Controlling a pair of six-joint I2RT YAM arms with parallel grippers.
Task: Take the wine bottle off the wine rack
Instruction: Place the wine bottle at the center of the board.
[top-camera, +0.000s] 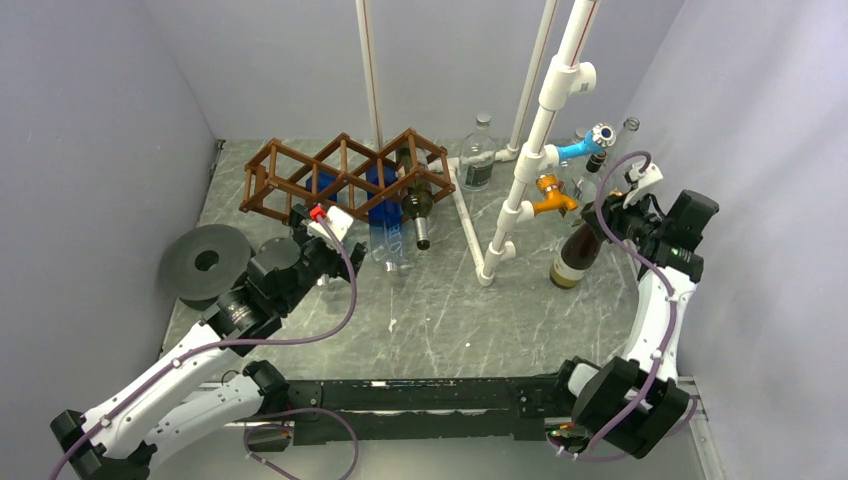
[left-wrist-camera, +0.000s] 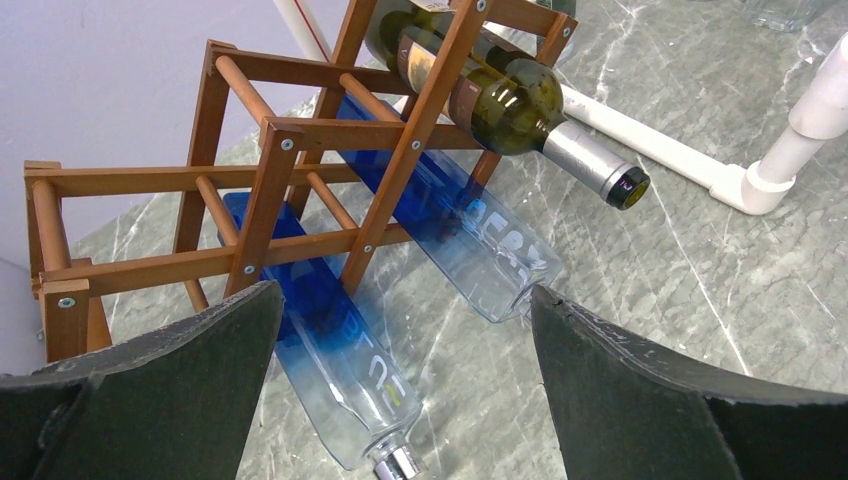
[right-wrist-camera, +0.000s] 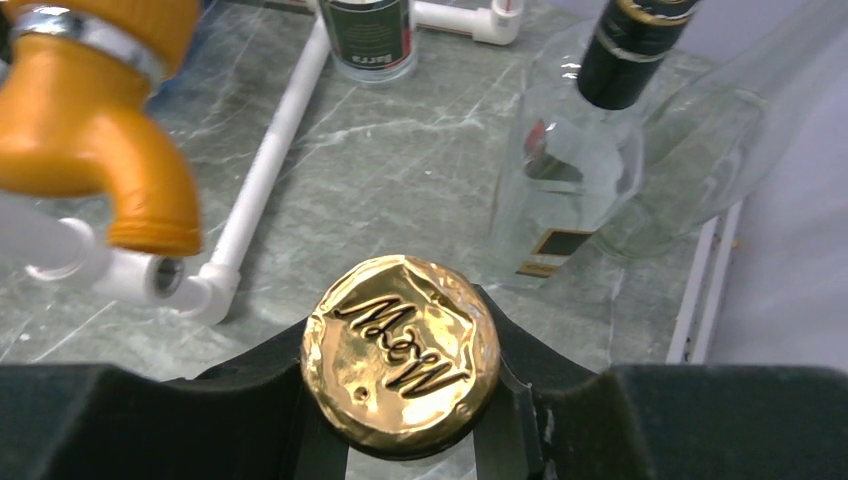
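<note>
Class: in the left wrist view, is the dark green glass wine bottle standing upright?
No, the dark green glass wine bottle lies sideways in the brown wooden lattice rack.

The brown wooden lattice rack (left-wrist-camera: 300, 180) has smooth bars with a light varnish and small shiny metal screws. The dark green glass wine bottle (left-wrist-camera: 500, 100) in it is glossy, with a paper label and dull silver foil on the neck. The blue-to-clear glass bottle (left-wrist-camera: 340, 370) has a bright metal cap. The grey marbled table (left-wrist-camera: 680, 300) looks like smooth stone with a soft sheen. The pads (left-wrist-camera: 190, 390) of the left tool (left-wrist-camera: 405, 295) are matt black, a little rough. The gold foil cap (right-wrist-camera: 400, 350) is wrinkled and very shiny. The orange plastic tap (right-wrist-camera: 90, 130) is glossy, and the white plastic pipe (right-wrist-camera: 270, 150) is smooth.
</note>
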